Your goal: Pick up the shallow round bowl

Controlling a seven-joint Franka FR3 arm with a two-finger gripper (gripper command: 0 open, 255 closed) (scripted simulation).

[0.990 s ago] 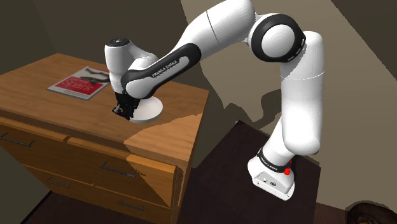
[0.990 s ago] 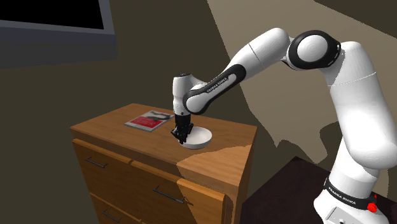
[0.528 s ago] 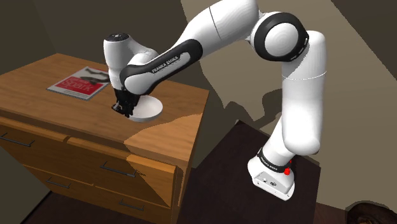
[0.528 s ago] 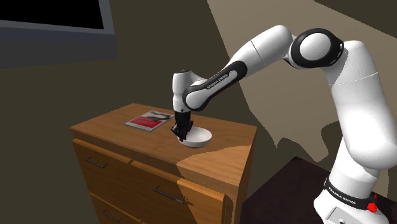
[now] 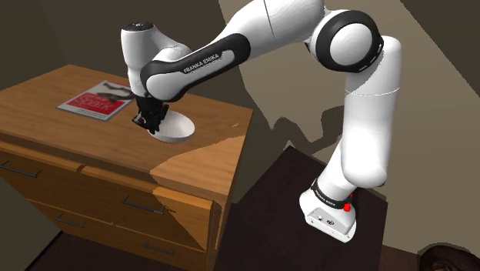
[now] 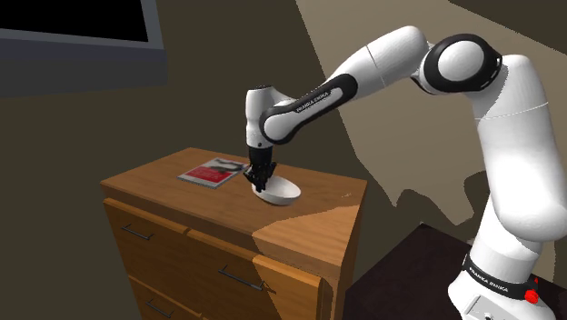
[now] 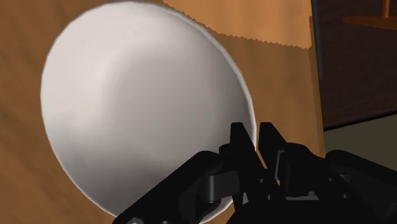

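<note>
A shallow round white bowl [image 5: 177, 126] hangs tilted just above the wooden dresser top [image 5: 206, 163], near the middle of its surface. My black gripper [image 5: 149, 123] is shut on the bowl's rim, on the side toward the magazine. In the second exterior view the bowl [image 6: 281, 191] hangs from the gripper [image 6: 261, 185], clear of the wood. In the wrist view the two fingertips clasp the thin rim between them at the gripper [image 7: 256, 137], and the bowl's [image 7: 140, 108] inside faces the camera.
A red and white magazine [image 5: 96, 98] lies flat on the dresser at the shoulder view's left. The dresser [image 6: 318, 207] has drawers with handles on its front. Its edge beside the arm's base [image 5: 331, 215] drops to a dark floor. A dark framed panel [image 6: 82, 36] hangs on the wall.
The gripper has risen with the bowl in its grip. The bowl has left the dresser top and now hangs tilted. The magazine has not moved.
</note>
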